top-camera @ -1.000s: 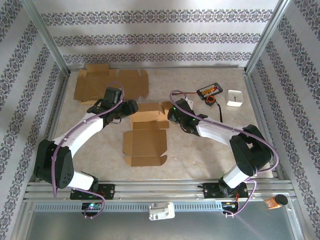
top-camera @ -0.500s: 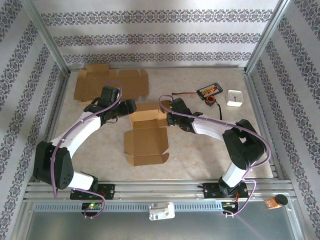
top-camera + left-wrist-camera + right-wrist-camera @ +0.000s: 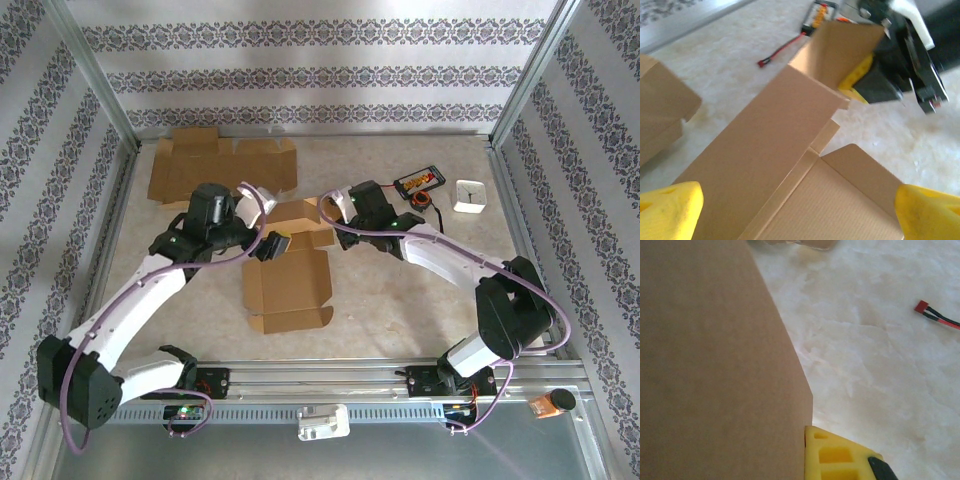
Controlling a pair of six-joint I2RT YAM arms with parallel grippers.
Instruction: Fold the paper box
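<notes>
Two-handed scene, fingers first: found the left gripper (image 3: pixel 277 243) released, yellow fingertips (image 3: pixel 670 210) wide apart above the paper box (image 3: pixel 290 285) at the middle of the table (image 3: pixel 410 290). Found the right gripper (image 3: pixel 336 211) clenched on its upright flap (image 3: pixel 840 55), far right corner. Could not read the battery label, too small. Noted flat cardboard (image 3: pixel 190 165) far left, red-tipped cable (image 3: pixel 782 50) and white cube (image 3: pixel 469 195) far right. Lost most of the right fingers behind cardboard.

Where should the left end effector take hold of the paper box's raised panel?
Probably the raised panel at its left end, the left end effector coming from the left, jaws astride the thin top edge; the right end effector pinches the flap at the other end.
</notes>
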